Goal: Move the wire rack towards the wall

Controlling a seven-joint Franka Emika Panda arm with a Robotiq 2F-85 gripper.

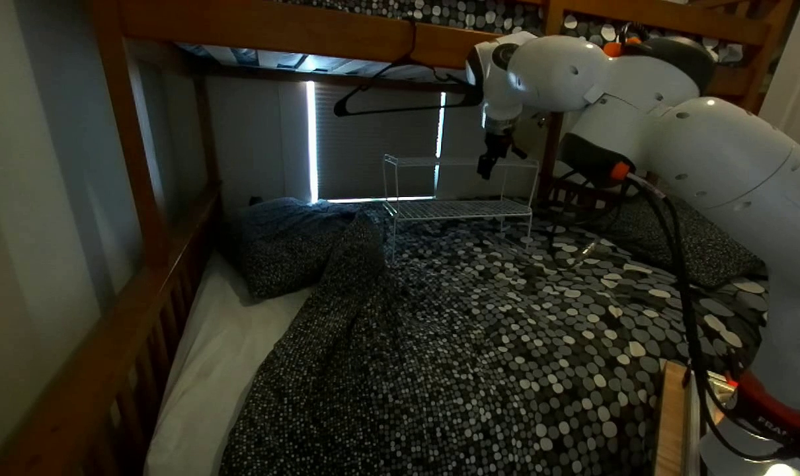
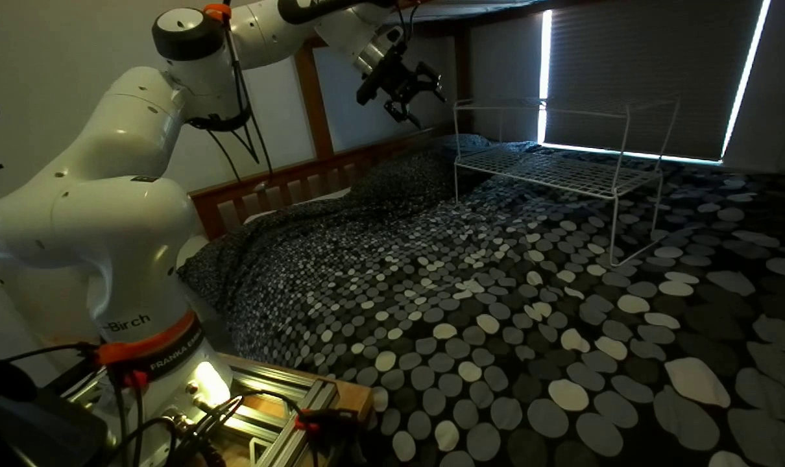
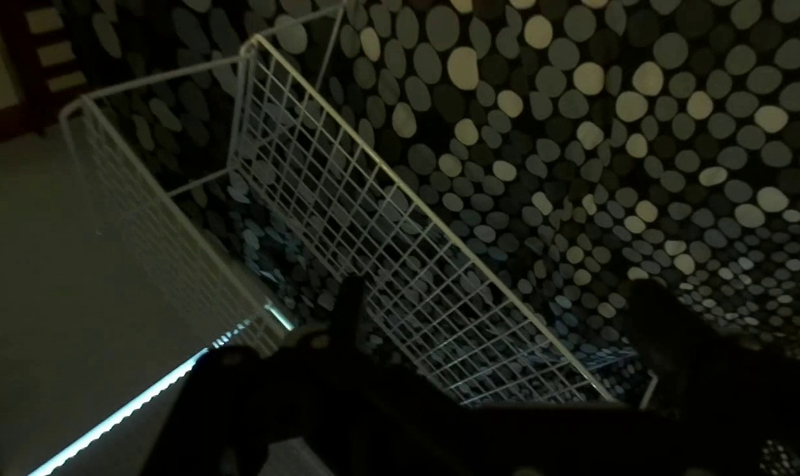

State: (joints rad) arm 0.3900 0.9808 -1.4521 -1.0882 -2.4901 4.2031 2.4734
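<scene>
In an exterior view, the wire rack stood upright in the upper right of the frame, its feet on the dotted bedspread and a window blind behind it, with bright light showing along the blind's sides and lower edge. The gripper hung in the air at the upper centre, just left of the rack's upper left corner, a slim gap between the two; its jaws were released, the fingers spread well apart. The white arm took up the left of that frame, above a wooden board and metal rails at the lower left. In an exterior view where a black hanger hung at the top centre before a wooden bunk rail, the rack appeared just right of centre in the upper half, and the gripper pointed down across the line of its top shelf. A dark pillow lay to the left of the rack, on a white sheet. In the wrist view, the rack slanted from the upper left to the lower centre; the dark fingers reached in from the bottom edge, one in front of the mesh, one farther right against the bedspread.
</scene>
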